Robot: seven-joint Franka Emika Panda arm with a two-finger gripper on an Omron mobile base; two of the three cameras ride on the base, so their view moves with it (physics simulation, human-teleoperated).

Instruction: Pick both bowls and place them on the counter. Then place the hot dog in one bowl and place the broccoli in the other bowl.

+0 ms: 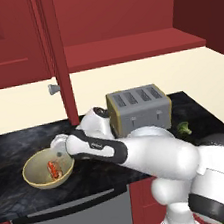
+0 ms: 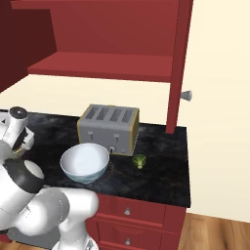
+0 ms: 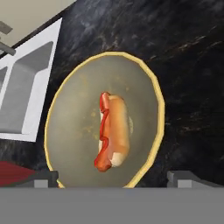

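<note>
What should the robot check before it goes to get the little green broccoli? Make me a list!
1. Reddish hot dog in its tan bun lies inside the olive-tan bowl with the yellowish rim: ok.
2. Pincer is open and holds nothing: ok.
3. White bowl with blue pattern stands upright on the black marble-look counter: ok.
4. White bowl is empty inside: ok.
5. Small green broccoli floret lies free on the counter, beside the grey toaster: ok.

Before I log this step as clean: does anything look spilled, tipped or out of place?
Nothing spilled or tipped. The hot dog lies inside the tan bowl. The white bowl sits upright and empty, and the broccoli lies on the counter beside it, not in it.
</note>
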